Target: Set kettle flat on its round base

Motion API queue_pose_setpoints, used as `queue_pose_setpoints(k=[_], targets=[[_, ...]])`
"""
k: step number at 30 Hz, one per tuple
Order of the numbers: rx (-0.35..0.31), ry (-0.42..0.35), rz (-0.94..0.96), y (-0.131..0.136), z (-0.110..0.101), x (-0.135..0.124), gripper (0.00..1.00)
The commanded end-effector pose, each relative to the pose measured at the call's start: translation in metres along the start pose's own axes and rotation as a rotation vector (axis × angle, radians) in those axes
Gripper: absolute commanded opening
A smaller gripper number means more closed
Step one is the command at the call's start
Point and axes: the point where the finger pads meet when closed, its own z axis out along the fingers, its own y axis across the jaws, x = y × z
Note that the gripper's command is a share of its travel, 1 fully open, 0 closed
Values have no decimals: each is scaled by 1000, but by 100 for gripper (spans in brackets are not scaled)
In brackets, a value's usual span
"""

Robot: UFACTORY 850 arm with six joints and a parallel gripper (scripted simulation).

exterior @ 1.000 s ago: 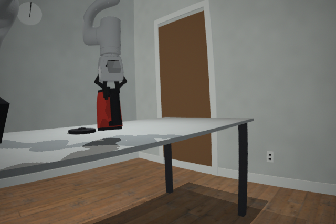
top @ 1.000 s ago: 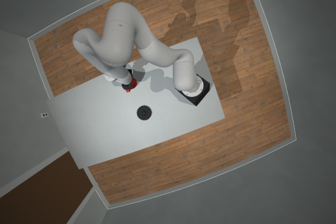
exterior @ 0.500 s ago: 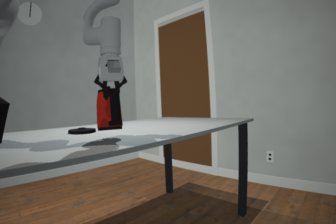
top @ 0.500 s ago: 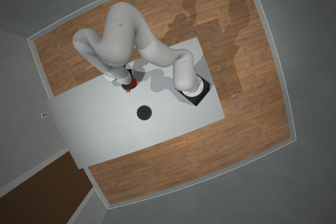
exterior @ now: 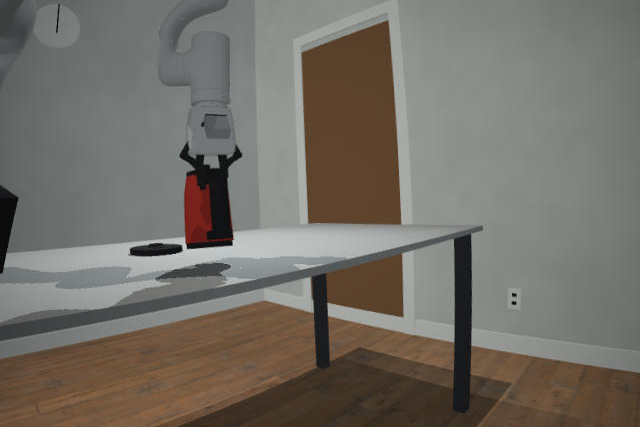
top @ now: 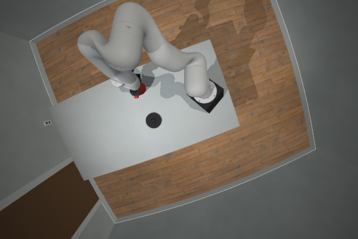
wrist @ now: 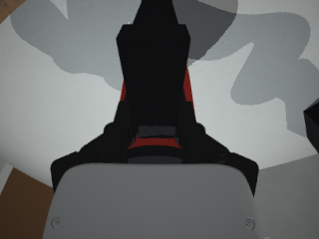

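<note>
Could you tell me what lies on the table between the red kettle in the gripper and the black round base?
In the top view, only bare grey table separates the red kettle, held by the gripper, from the black round base; nothing stands between them.

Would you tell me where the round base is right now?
In the top view the base lies flat mid-table, apart from the kettle held in the claw.

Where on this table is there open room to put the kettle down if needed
Bare stretches: between the base and the table's door-side end, and along its edge beyond the base. Crowded: near the arm's pedestal, where the gripper holds the kettle.
</note>
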Motion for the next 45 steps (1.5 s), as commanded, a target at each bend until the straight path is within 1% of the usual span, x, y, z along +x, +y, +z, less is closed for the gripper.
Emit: queue_pose_setpoints(k=[1, 9, 20, 45], targets=[[2, 0, 0, -1, 0, 0, 0], [2, 0, 0, -1, -1, 0, 0], [2, 0, 0, -1, -8, -6, 0], [2, 0, 0, -1, -8, -6, 0]])
